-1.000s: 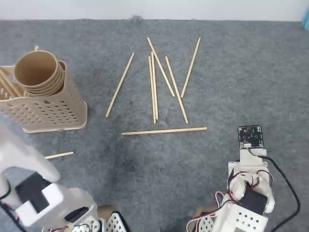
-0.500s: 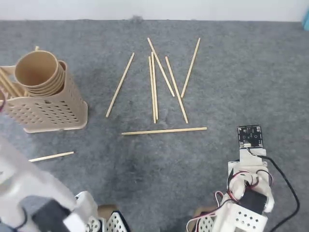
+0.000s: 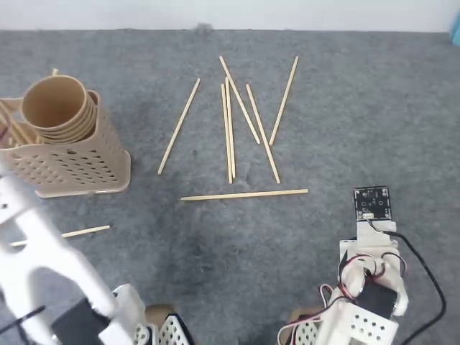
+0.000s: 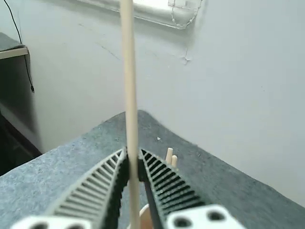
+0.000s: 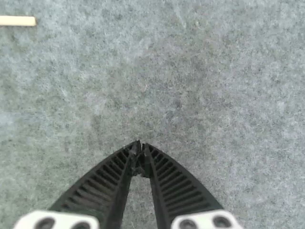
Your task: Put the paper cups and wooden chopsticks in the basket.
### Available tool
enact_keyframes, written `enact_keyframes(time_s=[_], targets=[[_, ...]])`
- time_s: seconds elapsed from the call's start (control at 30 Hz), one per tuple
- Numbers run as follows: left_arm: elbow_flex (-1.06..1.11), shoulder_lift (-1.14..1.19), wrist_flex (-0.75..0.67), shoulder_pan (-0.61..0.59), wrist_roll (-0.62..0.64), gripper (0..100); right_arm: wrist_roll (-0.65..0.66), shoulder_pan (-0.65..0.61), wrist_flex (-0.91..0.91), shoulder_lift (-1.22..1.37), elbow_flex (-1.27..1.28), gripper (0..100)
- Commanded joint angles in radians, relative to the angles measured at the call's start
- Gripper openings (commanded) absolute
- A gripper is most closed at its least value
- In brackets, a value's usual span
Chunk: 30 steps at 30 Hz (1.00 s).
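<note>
A beige perforated basket (image 3: 72, 167) stands at the left with stacked paper cups (image 3: 56, 106) and a few chopsticks (image 3: 16, 128) in it. Several wooden chopsticks (image 3: 230, 129) lie scattered on the grey carpet in the middle, one crosswise (image 3: 244, 194) in front of them. Another chopstick (image 3: 79, 231) lies beside the white left arm (image 3: 43, 266). My left gripper (image 4: 133, 167) is shut on an upright chopstick (image 4: 127, 86), with two stick tips (image 4: 170, 156) just behind it. My right gripper (image 5: 138, 155) is shut with nothing in it, over bare carpet.
The right arm (image 3: 370, 280) stays folded at the lower right. One chopstick end (image 5: 16, 21) shows at the edge of the right wrist view. A pale wall borders the carpet at the back.
The left arm has swung toward the left edge, uncovering more of the chopstick lying on the carpet beside it. The right arm has not moved.
</note>
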Motion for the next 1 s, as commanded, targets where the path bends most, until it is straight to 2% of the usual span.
enact_keyframes(time_s=[0.0, 0.17, 0.27, 0.37, 0.47, 0.57, 0.73, 0.97], targets=[[0.067, -0.034, -0.141, 0.005, 0.000, 1, 0.015, 0.015, 0.007, -0.018, -0.006, 0.8], [0.179, -0.034, -0.262, 0.000, -0.006, 1, 0.015, 0.012, 0.004, -0.018, -0.006, 0.8], [0.217, -0.034, -0.281, -0.012, -0.101, 3, 0.015, 0.012, 0.004, -0.018, -0.006, 0.8], [0.243, -0.035, -0.281, -0.020, -0.132, 11, 0.015, 0.012, 0.002, -0.018, -0.005, 0.8], [0.249, -0.035, -0.282, -0.048, -0.083, 21, 0.015, 0.012, 0.001, -0.018, -0.005, 0.8], [0.254, -0.061, -0.282, -0.057, -0.040, 26, 0.015, 0.012, 0.001, -0.018, -0.005, 0.8], [0.302, -0.224, -0.244, -0.084, -0.035, 27, 0.015, 0.012, 0.001, -0.018, -0.005, 0.8], [0.493, -0.651, -0.098, -0.143, -0.038, 27, 0.015, 0.012, 0.001, -0.018, -0.005, 0.8]])
